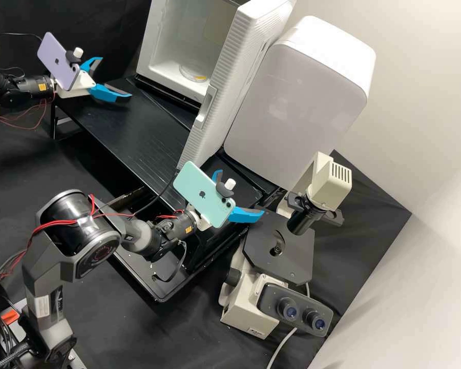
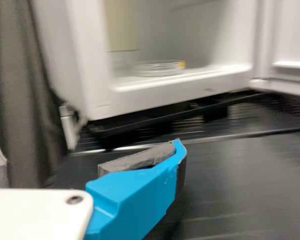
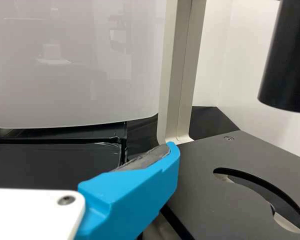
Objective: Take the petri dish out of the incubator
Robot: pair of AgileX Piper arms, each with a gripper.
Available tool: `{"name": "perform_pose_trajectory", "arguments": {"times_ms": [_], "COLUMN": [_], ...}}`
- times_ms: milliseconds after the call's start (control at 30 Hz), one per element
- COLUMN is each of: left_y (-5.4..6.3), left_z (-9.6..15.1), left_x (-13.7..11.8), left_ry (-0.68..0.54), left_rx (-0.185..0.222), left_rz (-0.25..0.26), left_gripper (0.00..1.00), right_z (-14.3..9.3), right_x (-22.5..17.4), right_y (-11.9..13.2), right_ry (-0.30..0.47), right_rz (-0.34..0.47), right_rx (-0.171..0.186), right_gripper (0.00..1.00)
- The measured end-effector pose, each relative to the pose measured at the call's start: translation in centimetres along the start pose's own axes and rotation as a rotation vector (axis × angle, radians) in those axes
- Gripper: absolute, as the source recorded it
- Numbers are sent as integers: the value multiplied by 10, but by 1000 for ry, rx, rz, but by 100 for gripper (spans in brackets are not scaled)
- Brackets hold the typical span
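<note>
Blue fingers point(image 1: 110, 94) of the left gripper point(image 1: 112, 77) are gaping wide above the counter point(image 1: 133, 133), facing the open incubator point(image 1: 161, 41), where the petri dish point(image 1: 193, 73) is lying inside. The approach looks like the step in hand, calling for a level reach inside. The right gripper point(image 1: 242, 192) is hanging with its fingers spread by the microscope point(image 1: 271, 246).

Three cams: one fixed, two riding the wrists

The high one sits off the arms, well back, looking forward and down across the black bench point(image 1: 138, 138), so it takes in the incubator point(image 1: 174, 41) and the microscope point(image 1: 276, 266) together. The left wrist cam hangs low over the bench, fairly near, facing into the open incubator. The right wrist cam is close up on the microscope stage point(image 3: 230, 170), facing the closed white box beside the incubator. Both patches also show in the high view.
</note>
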Motion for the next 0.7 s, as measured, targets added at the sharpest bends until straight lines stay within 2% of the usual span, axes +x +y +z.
{"name": "perform_pose_trajectory", "arguments": {"times_ms": [167,400,700], "left_y": [8,15,27], "left_z": [24,48,68], "left_x": [9,22,40], "left_ry": [-116,-241,-321], "left_rx": [3,40,13], "left_rz": [21,35,41], "left_gripper": [100,100,100], "right_z": [0,0,0], "right_x": [0,0,0], "right_y": [0,0,0], "right_ry": [0,0,0], "right_rz": [0,0,0], "right_rx": [0,0,0], "right_gripper": [100,100,100]}}
